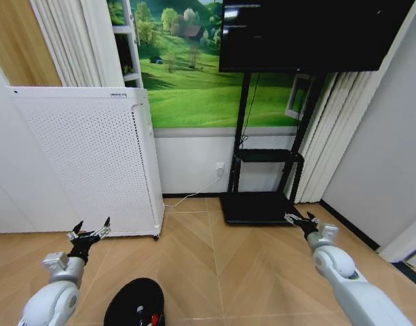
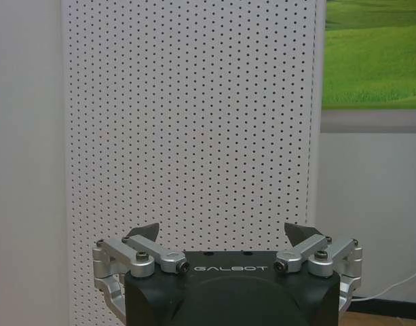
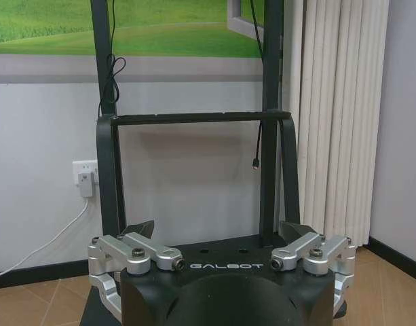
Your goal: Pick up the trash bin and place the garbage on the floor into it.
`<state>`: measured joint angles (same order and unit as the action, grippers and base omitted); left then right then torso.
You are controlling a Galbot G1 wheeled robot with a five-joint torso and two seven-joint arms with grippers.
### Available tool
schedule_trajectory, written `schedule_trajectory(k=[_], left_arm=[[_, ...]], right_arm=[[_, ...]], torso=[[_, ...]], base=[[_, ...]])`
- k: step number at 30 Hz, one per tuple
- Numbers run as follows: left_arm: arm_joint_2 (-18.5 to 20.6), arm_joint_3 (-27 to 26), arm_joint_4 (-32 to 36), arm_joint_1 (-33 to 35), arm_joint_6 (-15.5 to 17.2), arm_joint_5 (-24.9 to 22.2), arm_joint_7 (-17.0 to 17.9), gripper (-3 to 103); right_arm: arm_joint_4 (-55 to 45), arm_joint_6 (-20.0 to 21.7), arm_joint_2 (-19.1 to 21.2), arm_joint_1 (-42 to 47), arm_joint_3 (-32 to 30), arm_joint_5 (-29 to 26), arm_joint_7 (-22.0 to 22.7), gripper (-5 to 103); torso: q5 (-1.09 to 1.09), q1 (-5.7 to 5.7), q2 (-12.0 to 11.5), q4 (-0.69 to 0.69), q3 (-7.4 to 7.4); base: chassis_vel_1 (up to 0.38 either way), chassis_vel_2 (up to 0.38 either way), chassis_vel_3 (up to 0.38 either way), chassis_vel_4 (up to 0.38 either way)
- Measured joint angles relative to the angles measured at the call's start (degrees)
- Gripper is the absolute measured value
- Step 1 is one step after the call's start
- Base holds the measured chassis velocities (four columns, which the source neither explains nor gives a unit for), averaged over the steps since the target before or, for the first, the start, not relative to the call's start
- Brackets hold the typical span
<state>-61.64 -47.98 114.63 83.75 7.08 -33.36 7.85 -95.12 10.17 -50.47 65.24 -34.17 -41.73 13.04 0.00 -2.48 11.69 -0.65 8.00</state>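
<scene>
The black trash bin [image 1: 129, 299] stands on the wooden floor at the bottom of the head view, just right of my left arm. Small red and white pieces of garbage [image 1: 152, 317] lie inside its mouth. My left gripper [image 1: 91, 233] is held above the floor, beyond and left of the bin, open and holding nothing. In the left wrist view the left gripper [image 2: 223, 231] faces the white perforated cabinet [image 2: 194, 136]. My right gripper [image 1: 301, 219] is open and holding nothing on the right, far from the bin. In the right wrist view the right gripper [image 3: 216, 227] faces a black stand [image 3: 194, 119].
The white perforated cabinet [image 1: 92, 156] stands against the wall at the left. A black TV stand [image 1: 262, 197] with a screen [image 1: 309, 34] is at the middle right, its base on the floor. A white cable [image 1: 194, 193] runs to a wall socket. Curtains [image 1: 330, 136] hang at the right.
</scene>
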Motion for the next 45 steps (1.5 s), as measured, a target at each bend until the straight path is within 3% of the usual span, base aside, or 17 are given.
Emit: schedule_trajectory(k=[45], left_arm=[[0.0,0.0,0.1,0.1,0.0,0.1,0.0,100]], right_arm=[[0.0,0.0,0.0,0.0,0.0,0.0,0.0,100]], torso=[[0.00,-3.40,11.0,0.00,7.58]], base=[[0.000,0.000,0.000,0.000]])
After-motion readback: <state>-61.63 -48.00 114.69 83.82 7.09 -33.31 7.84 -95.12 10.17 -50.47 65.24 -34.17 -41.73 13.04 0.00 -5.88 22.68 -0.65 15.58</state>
